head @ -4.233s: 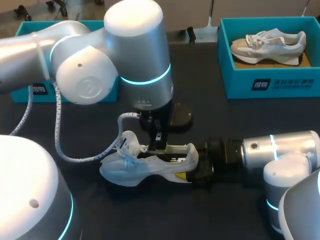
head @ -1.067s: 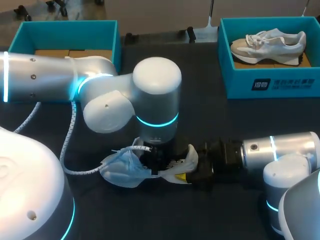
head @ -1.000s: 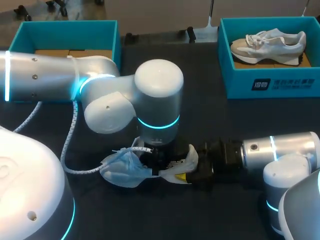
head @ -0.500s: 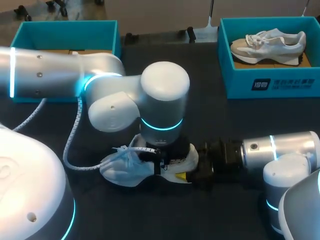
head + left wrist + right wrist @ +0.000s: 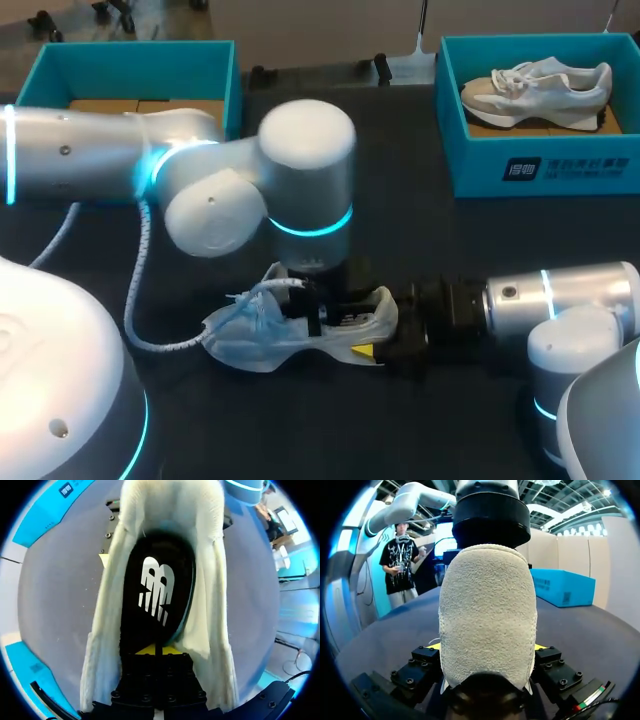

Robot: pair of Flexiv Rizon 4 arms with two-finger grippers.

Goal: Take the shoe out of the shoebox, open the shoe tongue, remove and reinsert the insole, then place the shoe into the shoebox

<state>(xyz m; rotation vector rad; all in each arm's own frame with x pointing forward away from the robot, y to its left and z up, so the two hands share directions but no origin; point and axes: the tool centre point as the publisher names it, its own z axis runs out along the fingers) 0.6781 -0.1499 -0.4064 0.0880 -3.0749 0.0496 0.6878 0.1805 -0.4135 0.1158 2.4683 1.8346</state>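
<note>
— In the middle of the tabletop (image 5: pixel 420 230), what is lying there?
— A white shoe (image 5: pixel 250 345). It stands on its sole, with the toe towards my left side and the heel towards my right side. Its laces stand loose above the front part.
— And what holds it?
— The right tool (image 5: pixel 487 647) holds it. The right arm lies low over the tabletop. In the right wrist view the heel sits between the two fingers, which press it from both sides, and one yellow tip shows at each side of the heel.
— Where is the left tool (image 5: pixel 156 650)?
— It points straight down into the opening of the shoe. Its yellow tips are drawn narrow, almost together, and the near end of the black insole (image 5: pixel 157 580) is pinched between them. The insole carries a white logo and lies inside the shoe, and a thin teal edge shows along one side of it.
— And the boxes?
— There are two teal ones at the far side. The left shoebox (image 5: pixel 130 50) stands at the far left corner, well apart from the shoe, and its brown cardboard floor is visible. The right shoebox (image 5: pixel 530 165) stands at the far right corner and contains a second shoe (image 5: pixel 535 88), pale with white laces
</note>
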